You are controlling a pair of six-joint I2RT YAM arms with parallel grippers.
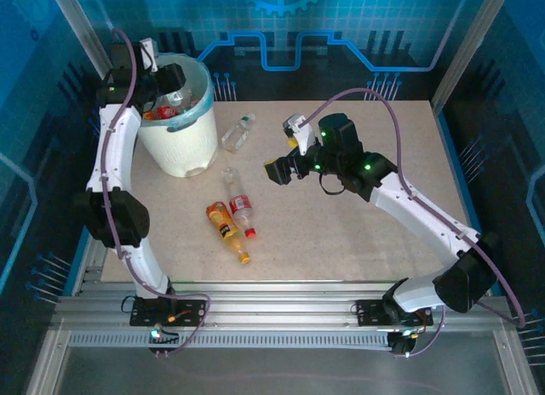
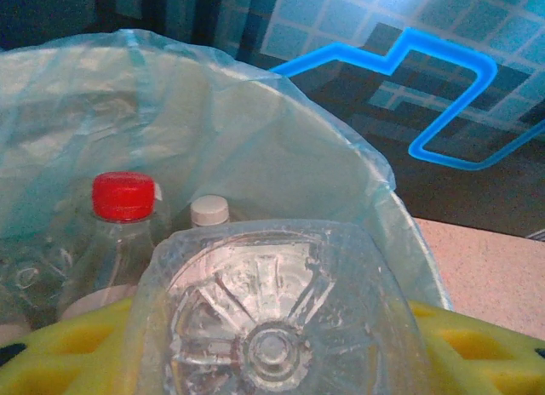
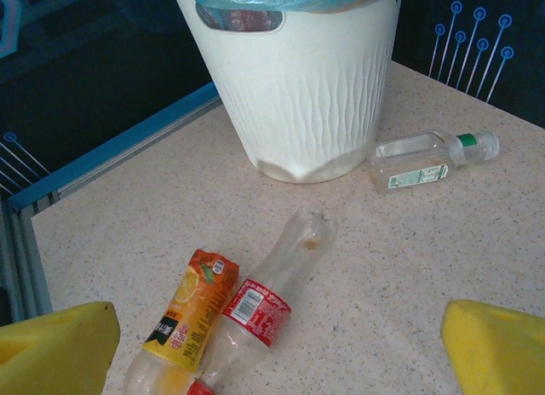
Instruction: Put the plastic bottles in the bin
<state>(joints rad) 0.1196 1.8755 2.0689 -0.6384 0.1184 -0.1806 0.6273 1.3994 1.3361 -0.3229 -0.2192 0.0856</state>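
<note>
My left gripper (image 1: 167,78) hangs over the bin (image 1: 180,133), a white bucket lined with a pale blue-green bag (image 2: 324,157). It is letting go of a clear plastic bottle (image 2: 272,301) whose ribbed base faces the camera between the yellow fingers (image 2: 68,352). Inside the bin are a red-capped bottle (image 2: 123,199) and a white-capped one (image 2: 209,211). Three bottles lie on the table: a clear one with a green band (image 3: 426,157) (image 1: 238,131), a red-labelled one (image 3: 264,310) (image 1: 241,209) and an orange-labelled one (image 3: 187,310) (image 1: 226,229). My right gripper (image 1: 283,150) hovers open above the table, right of them.
The bin (image 3: 315,88) stands at the table's back left corner, near the blue frame edge (image 3: 119,148). The red-labelled and orange-labelled bottles lie side by side, touching. Speckled tabletop (image 1: 375,242) stretches to the right under the right arm.
</note>
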